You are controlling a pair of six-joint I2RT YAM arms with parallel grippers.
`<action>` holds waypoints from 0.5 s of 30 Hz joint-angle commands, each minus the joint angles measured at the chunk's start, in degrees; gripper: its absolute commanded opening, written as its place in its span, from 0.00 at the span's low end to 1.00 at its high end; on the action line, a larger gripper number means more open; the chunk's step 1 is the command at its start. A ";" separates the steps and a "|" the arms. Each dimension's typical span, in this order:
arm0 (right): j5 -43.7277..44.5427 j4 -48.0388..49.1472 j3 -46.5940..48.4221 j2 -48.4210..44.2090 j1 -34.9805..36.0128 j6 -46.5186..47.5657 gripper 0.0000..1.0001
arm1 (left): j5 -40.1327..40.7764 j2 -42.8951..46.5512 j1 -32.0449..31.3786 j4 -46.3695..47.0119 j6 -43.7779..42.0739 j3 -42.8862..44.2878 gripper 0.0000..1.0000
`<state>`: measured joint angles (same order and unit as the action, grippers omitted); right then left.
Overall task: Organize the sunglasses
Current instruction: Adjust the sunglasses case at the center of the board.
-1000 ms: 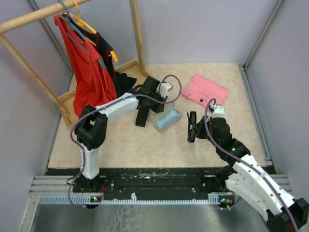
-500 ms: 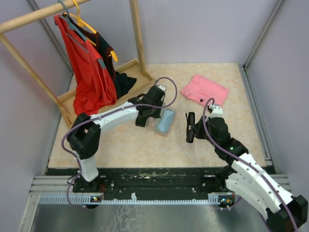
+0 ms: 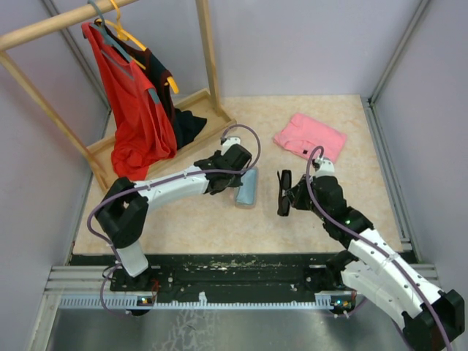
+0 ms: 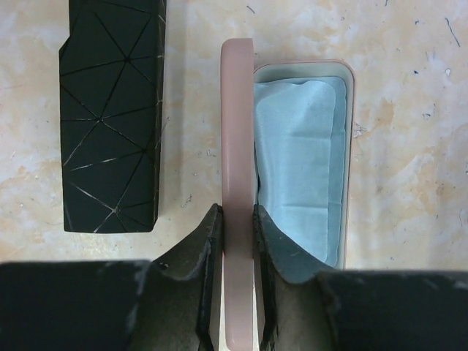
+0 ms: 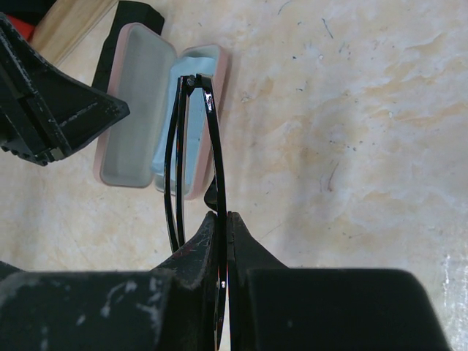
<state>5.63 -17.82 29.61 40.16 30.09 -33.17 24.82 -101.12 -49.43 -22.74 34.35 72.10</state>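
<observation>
1. The right gripper (image 5: 221, 219) is clenched on the black-framed sunglasses (image 3: 283, 191), pinching the folded frame between its fingers, so the pair stands on edge.
2. These sunglasses are near the middle of the table (image 3: 190, 219), just right of the pink case (image 4: 238, 110) and apart from it. They are held clear of the tabletop.
3. The left gripper (image 4: 238, 234) grasps the raised lid of the pink case, one finger on each face of the lid. The case lies open.
4. A light blue cloth (image 4: 296, 161) lies inside the case's tray.
5. A black case (image 4: 110, 110) with a pattern of thin lines lies flat on the other side of the lid, near it and parallel to it.
6. Farther back on the right, a pink garment (image 3: 310, 136) lies folded on the table.
7. At the far left stands a wooden rack (image 3: 207, 51) with a red top (image 3: 135, 102) on a hanger, and a dark garment (image 3: 186, 124) drapes over the rack's base.
</observation>
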 commanded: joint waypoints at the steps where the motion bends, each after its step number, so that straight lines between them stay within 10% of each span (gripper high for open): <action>1: -3.68 6.08 0.24 1.24 -0.38 -2.94 0.00 | 1.14 0.04 -0.23 3.40 2.37 -0.55 0.28; 15: -9.38 18.89 2.50 14.81 -0.38 -7.28 0.00 | -2.74 3.61 -0.14 7.80 -0.36 -3.37 0.54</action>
<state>-1.91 -7.38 29.63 51.40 30.09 -38.72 23.22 -100.90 -49.43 -17.76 35.51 70.41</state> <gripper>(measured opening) 0.019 0.534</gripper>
